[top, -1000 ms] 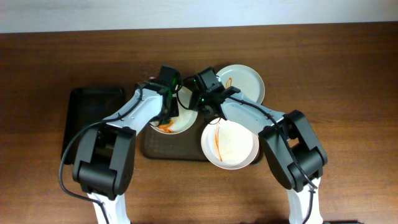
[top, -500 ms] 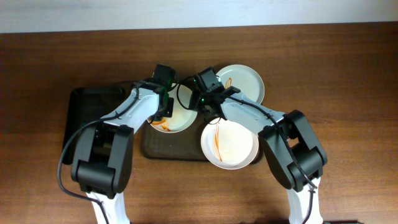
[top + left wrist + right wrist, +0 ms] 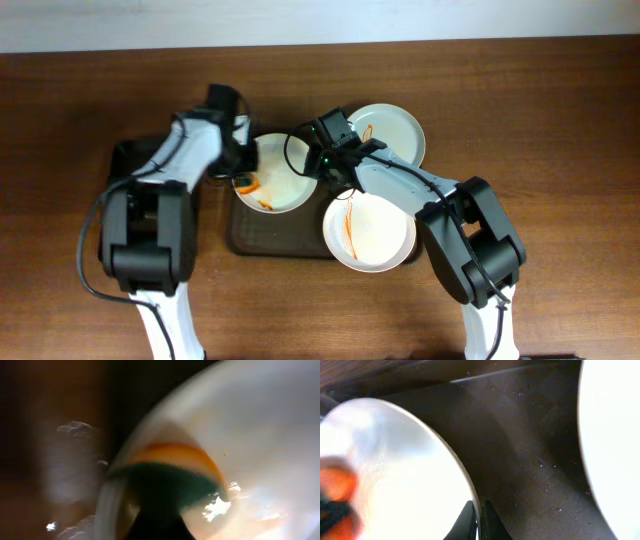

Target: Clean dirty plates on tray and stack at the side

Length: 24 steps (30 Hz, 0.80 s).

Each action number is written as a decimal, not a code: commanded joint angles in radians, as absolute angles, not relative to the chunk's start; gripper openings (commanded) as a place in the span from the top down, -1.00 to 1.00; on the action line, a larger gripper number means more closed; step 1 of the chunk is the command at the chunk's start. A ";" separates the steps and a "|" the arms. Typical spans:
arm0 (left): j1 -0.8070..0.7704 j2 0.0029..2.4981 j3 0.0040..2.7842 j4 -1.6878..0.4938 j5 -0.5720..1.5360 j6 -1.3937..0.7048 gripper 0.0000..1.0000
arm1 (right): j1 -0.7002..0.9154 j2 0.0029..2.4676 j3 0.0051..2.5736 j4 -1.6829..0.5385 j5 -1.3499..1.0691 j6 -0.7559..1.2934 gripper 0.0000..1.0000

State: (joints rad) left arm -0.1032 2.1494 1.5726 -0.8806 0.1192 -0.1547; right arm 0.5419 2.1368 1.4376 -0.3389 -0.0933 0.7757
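White plate (image 3: 287, 180) pinched at its rim by the right gripper (image 3: 478, 506); left gripper (image 3: 243, 171) clamps a green sponge (image 3: 170, 485)

Dark brown wooden table (image 3: 560, 120), pale wall (image 3: 300, 20) behind

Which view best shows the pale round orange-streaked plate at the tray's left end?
Overhead: most of the plate shows, streaks included. Left wrist gives a blurred close-up with the green sponge; right wrist only its edge, pinched by the right gripper.
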 commanded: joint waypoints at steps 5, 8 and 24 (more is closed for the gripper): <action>0.005 2.206 1.964 -1.285 0.067 -0.151 1.00 | 0.540 2.181 1.465 -0.368 -0.222 0.596 0.92; 0.006 2.206 1.985 -1.326 0.065 -0.140 1.00 | 0.541 2.172 1.565 -0.527 -0.216 0.472 0.92; 0.183 2.207 1.983 -1.329 0.055 -0.138 1.00 | 0.787 1.999 1.815 -0.967 0.835 0.351 0.92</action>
